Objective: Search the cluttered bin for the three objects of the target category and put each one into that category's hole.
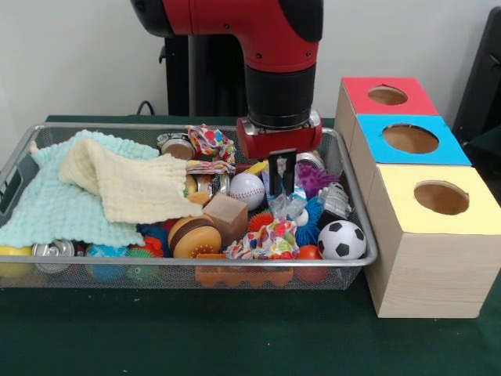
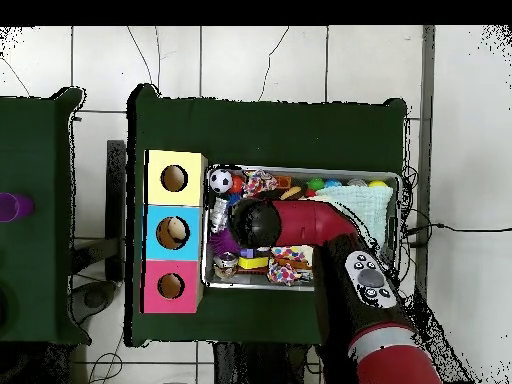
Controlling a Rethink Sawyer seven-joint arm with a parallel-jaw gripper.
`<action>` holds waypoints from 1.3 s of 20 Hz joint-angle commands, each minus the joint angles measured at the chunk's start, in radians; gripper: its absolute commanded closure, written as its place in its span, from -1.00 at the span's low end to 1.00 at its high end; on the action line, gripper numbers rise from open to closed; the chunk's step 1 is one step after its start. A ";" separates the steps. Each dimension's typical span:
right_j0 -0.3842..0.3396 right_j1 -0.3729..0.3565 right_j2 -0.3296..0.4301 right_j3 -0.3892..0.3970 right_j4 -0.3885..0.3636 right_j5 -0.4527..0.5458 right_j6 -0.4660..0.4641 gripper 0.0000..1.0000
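Over the right half of the wire bin (image 1: 356, 258), the end effector (image 1: 282, 174) hangs low in clutter, closed on a clear plastic item. Judged grasping; next, lifting the item away.

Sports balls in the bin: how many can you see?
2. A soccer ball sits in the near right corner by the yellow box; a baseball lies mid-bin, left of the claw. The cloths may hide more.

Green table cover (image 1: 235, 337), tiled floor (image 2: 250, 60), purple object (image 2: 12, 207) on side table (image 2: 40, 140)
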 commanded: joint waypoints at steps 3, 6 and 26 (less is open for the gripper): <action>0.028 -0.017 0.012 0.078 0.077 0.142 0.144 1.00; 0.033 -0.022 0.013 0.090 0.092 0.139 0.150 1.00; 0.114 -0.128 -0.030 0.128 0.237 0.258 0.213 1.00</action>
